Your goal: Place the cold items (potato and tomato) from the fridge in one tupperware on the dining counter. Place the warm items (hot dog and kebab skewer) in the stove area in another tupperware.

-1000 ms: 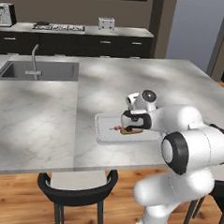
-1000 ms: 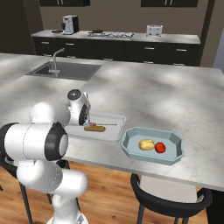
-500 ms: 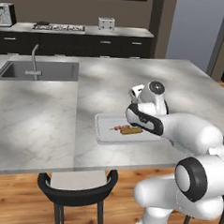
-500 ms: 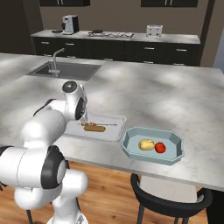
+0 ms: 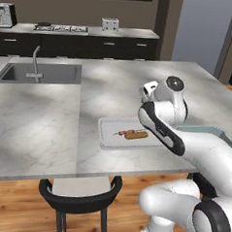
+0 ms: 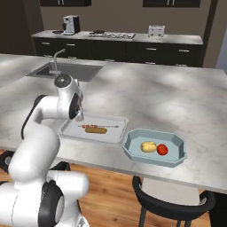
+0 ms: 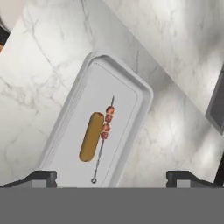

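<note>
Right base view: on my far left the grey marble bench (image 6: 177, 97) carries a sunken sink (image 6: 66, 71) with a curved tap (image 6: 56, 60). Behind it, along the back wall, runs a dark run of cabinets with a pale top, holding a coffee machine (image 6: 71, 24), a hob (image 6: 111, 34) and a toaster (image 6: 156, 30). Nearer, my white arm bends over a flat grey tray (image 6: 71, 131); in it lie the hot dog (image 6: 95, 130) and, just beyond it, the kebab skewer (image 6: 99, 127), side by side and nearly touching. Just right of the tray sits a pale blue tub (image 6: 133, 150) holding the potato (image 6: 148, 146) and the tomato (image 6: 162, 149), touching each other. A black stool (image 6: 168, 206) stands on the wooden floor under the bench's near edge.

In the hand view my fingers (image 7: 111, 178) are spread wide and empty, hanging above the tray with the hot dog and skewer between them.
</note>
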Robot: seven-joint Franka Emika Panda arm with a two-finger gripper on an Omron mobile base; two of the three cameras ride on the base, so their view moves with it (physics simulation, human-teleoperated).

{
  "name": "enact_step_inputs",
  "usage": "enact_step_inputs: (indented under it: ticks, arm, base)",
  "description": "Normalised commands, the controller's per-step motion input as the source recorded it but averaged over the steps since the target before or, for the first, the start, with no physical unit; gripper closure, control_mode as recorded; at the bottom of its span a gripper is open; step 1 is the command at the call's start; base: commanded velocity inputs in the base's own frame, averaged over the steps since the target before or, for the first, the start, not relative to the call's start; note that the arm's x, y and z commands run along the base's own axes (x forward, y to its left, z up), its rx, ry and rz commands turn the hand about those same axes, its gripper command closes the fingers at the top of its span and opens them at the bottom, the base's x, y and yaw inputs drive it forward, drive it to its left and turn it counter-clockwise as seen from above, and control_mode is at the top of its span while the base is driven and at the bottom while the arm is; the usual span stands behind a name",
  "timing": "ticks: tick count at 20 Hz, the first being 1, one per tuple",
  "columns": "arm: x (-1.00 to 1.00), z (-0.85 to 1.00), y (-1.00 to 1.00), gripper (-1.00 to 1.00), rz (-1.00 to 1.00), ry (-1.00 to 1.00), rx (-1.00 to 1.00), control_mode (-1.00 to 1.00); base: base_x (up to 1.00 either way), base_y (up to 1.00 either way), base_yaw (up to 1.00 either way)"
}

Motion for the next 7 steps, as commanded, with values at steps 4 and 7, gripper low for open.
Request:
enact_step_inputs:
  ticks: [4, 7]
  arm:
    - [-0.72, 0.51, 0.00, -1.00, 0.00, -0.01, 0.00, -1.00]
    - [-0.76, 0.48, 0.00, -1.00, 0.00, -0.05, 0.00, -1.00]
  base:
    - [0.00, 0.00, 0.00]
    - [0.00, 0.00, 0.00]
